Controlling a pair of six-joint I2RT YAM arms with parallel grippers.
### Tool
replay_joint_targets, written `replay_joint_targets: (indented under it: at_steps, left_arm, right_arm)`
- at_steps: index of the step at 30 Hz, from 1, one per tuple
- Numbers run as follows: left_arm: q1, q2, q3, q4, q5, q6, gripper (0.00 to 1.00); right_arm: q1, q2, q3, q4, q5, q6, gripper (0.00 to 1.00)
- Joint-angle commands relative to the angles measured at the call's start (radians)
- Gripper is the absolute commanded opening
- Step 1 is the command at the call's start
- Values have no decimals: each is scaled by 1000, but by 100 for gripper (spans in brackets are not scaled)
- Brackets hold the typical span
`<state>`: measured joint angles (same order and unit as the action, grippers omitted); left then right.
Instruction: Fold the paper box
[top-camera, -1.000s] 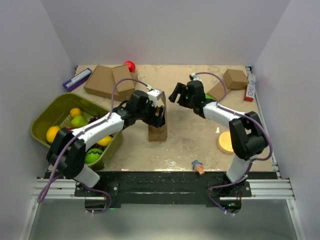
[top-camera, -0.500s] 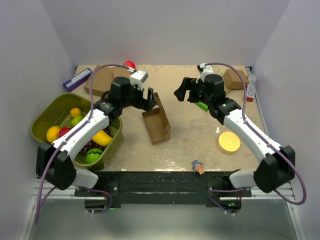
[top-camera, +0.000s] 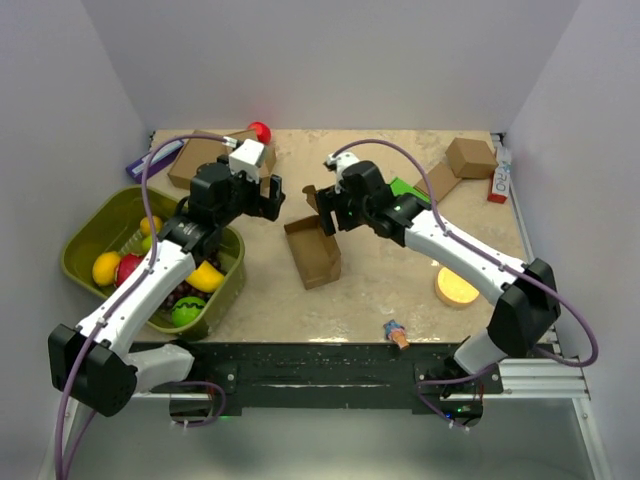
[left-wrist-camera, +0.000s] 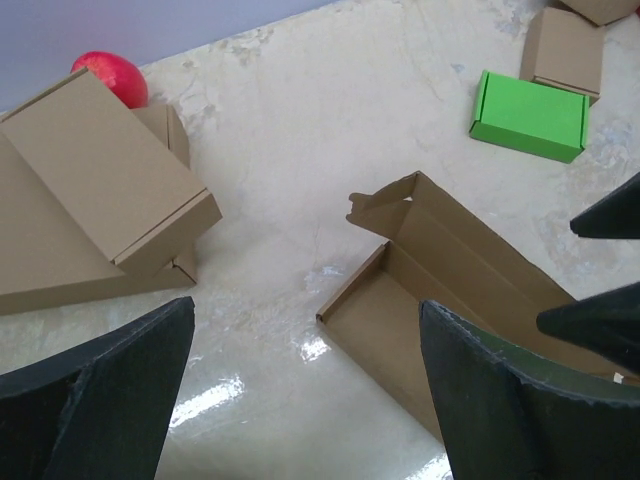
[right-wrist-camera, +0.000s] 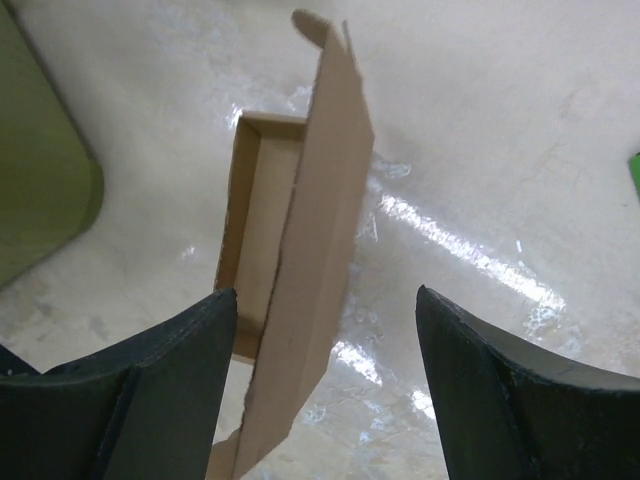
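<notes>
Paper box (top-camera: 315, 258) half folded on desk (top-camera: 390, 285): tray walls up, lid flap (right-wrist-camera: 322, 200) unclosed, standing between right tool's (right-wrist-camera: 327, 305) spread fingers; left tool (left-wrist-camera: 305, 312) open, empty, box just ahead.

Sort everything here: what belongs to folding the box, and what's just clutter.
For the job: cardboard box, lying open; left end effector and right end effector, both open.

Clutter: stacked boxes, red ball, green box, small brown box, fruit bin, yellow disc.
</notes>
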<state>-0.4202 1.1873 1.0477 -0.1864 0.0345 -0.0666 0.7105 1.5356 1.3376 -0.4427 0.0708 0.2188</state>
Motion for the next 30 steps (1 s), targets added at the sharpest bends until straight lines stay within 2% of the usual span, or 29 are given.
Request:
replay_joint_targets:
  at_steps: [1, 4, 5, 8, 9, 12, 15, 20, 24, 30]
  left_arm:
    - [11, -21, -6, 27, -33, 31, 98]
    - [14, -29, -9, 30, -33, 33, 98]
    - [15, -32, -12, 31, -31, 33, 98]
    - [15, -35, -14, 31, -30, 36, 98]
    - [17, -37, -12, 33, -30, 37, 98]
    - [21, -43, -15, 33, -18, 40, 98]
    - [23, -43, -21, 50, 68, 57, 98]
    - [24, 1, -18, 48, 211, 103, 98]
    - [24, 40, -11, 45, 222, 97, 98]
    - [24, 106, -12, 56, 189, 94, 97]
  right_arm:
    - [40, 3, 60, -28, 47, -53, 75]
    - [43, 44, 86, -57, 61, -85, 70]
    - [41, 78, 93, -74, 54, -101, 55]
    - [43, 112, 100, -83, 18, -186, 34]
    - [43, 116, 112, -94, 18, -214, 18]
    - [43, 100, 138, -132, 21, -323, 3]
    - [40, 75, 153, -151, 3, -445, 0]
    - [38, 64, 166, -146, 35, -585, 1]
    - [35, 69, 144, -120, 44, -735, 1]
    - [12, 66, 127, -105, -51, -783, 1]
